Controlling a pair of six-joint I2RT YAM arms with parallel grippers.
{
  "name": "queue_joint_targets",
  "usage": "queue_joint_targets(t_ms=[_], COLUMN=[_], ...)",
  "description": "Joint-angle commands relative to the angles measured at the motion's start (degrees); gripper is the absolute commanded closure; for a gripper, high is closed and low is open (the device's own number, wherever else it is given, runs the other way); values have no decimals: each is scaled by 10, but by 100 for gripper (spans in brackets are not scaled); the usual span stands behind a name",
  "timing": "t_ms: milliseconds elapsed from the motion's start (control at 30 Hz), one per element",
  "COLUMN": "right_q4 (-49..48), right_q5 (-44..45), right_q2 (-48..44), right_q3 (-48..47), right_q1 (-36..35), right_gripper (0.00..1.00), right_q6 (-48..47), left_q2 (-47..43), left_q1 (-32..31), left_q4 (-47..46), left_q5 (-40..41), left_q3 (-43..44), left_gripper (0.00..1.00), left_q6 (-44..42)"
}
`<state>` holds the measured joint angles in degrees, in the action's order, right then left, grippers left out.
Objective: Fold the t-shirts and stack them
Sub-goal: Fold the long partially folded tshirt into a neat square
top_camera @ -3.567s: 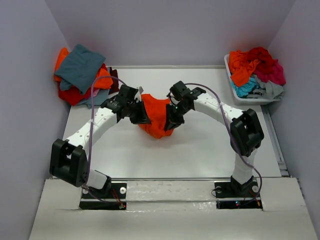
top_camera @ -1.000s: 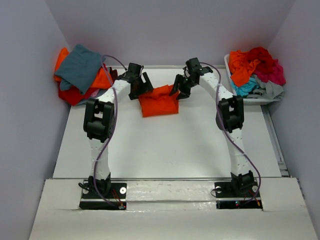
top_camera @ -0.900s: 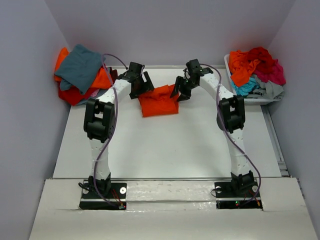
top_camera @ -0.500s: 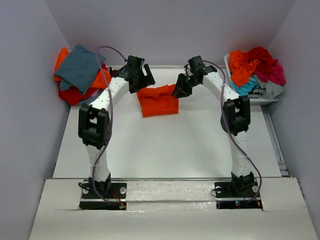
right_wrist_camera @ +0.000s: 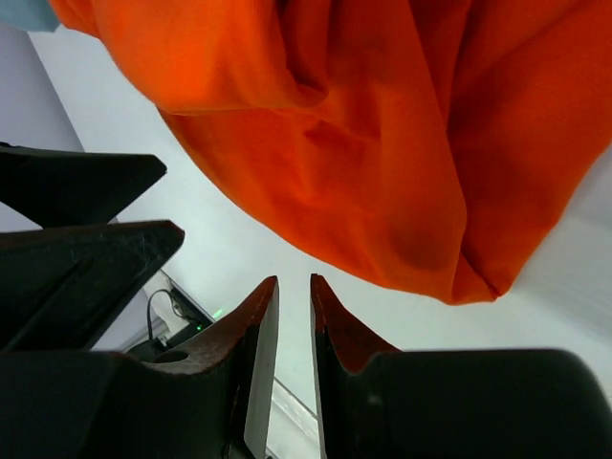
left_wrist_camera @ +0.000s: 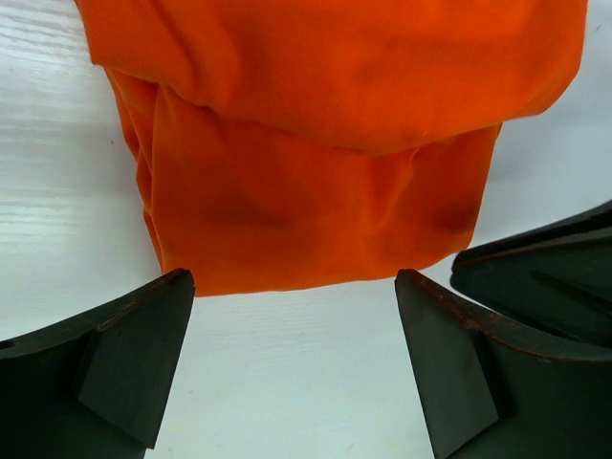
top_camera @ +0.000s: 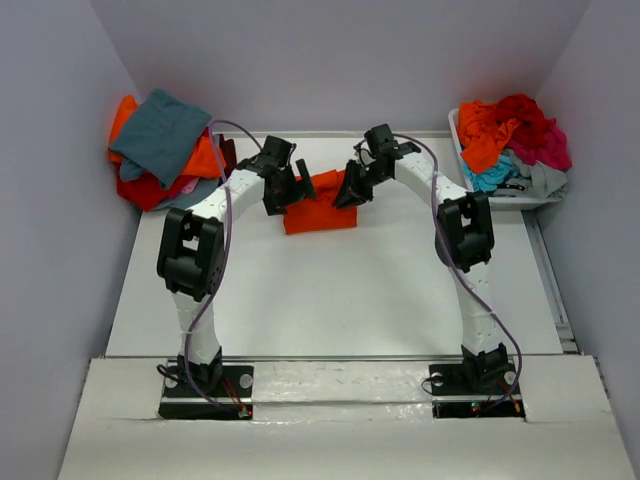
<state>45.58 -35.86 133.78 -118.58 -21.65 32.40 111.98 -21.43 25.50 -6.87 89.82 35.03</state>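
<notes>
The bright orange t-shirt (top_camera: 322,210) lies folded into a small rectangle at the far middle of the table. My left gripper (top_camera: 290,192) hovers at its left edge, jaws wide open. In the left wrist view the left gripper (left_wrist_camera: 292,287) straddles bare table just short of the orange t-shirt's (left_wrist_camera: 316,201) folded edge. My right gripper (top_camera: 347,192) is at the shirt's right edge. In the right wrist view the right gripper (right_wrist_camera: 294,282) is nearly closed, with a narrow empty gap, and the orange cloth (right_wrist_camera: 382,163) lies just beyond its tips.
A stack of folded t-shirts (top_camera: 162,135), teal-grey on top of orange and red, sits off the table's far left corner. A white bin (top_camera: 500,198) at the far right holds loose t-shirts (top_camera: 512,128) in orange, red, magenta, turquoise and grey.
Both grippers have come back in and down towards the shirt's two side edges. The right jaws are almost closed. The left jaws have opened wide.
</notes>
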Motion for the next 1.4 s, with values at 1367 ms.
queue_joint_targets(t_ms=[1367], right_q4=[-12], right_q5=[6], right_q2=[-127], right_q3=[229], right_q1=[-54], right_gripper=[80], right_q6=[-54], left_q2=[-59], left_q1=[-41], left_q4=[109], left_q5=[-67], left_q3=[-135], left_gripper=[2], left_q6=[-25])
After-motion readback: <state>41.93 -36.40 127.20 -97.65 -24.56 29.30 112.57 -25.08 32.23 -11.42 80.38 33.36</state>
